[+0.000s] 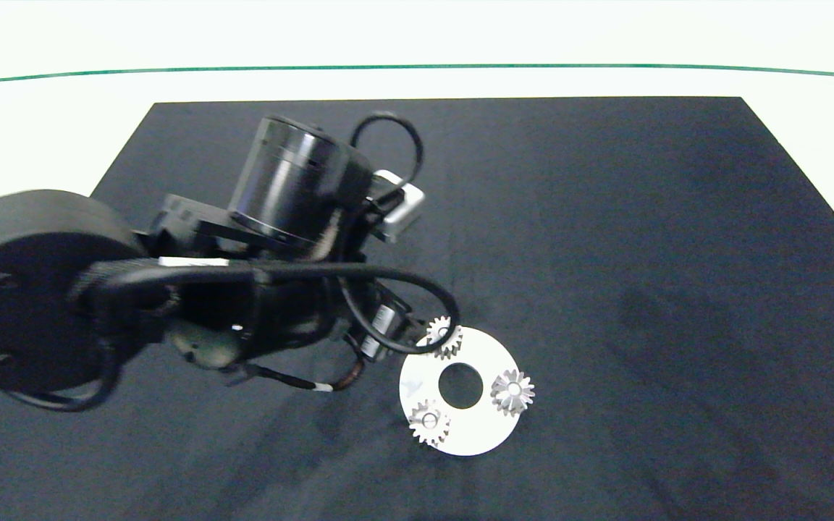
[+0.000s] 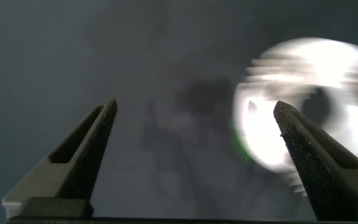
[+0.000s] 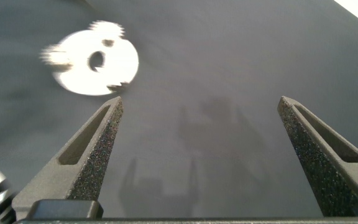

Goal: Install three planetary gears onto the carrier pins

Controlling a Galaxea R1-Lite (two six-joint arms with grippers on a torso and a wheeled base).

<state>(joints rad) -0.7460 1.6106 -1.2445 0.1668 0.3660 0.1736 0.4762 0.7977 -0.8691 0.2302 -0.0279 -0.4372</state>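
Black matting (image 1: 605,217) covered the white table (image 1: 40,123), with a green line (image 1: 417,69) running along the table's far side. On the mat, near its front edge and roughly midway along it, lay the white disc (image 1: 482,434) with a large round centre hole. All three planetary gears (image 1: 512,391) sat on the disc, spaced evenly around the hole, each over one of the carrier pins (image 1: 429,420); a pin top showed through the centre hole of the gear nearest the front edge. The gear at the disc's far side (image 1: 447,337) was partly covered by a black cable loop from the left arm (image 1: 171,289).

The left arm reached in over the mat's left half, its wrist just beside the far-left rim of the disc. The left gripper (image 2: 194,112) was above the mat with its jaws wide apart and nothing between them; the disc appeared blurred beside one finger, so contact could not be confirmed. The right gripper (image 3: 197,109) hung over bare mat, well apart from the disc, jaws likewise wide apart and empty.
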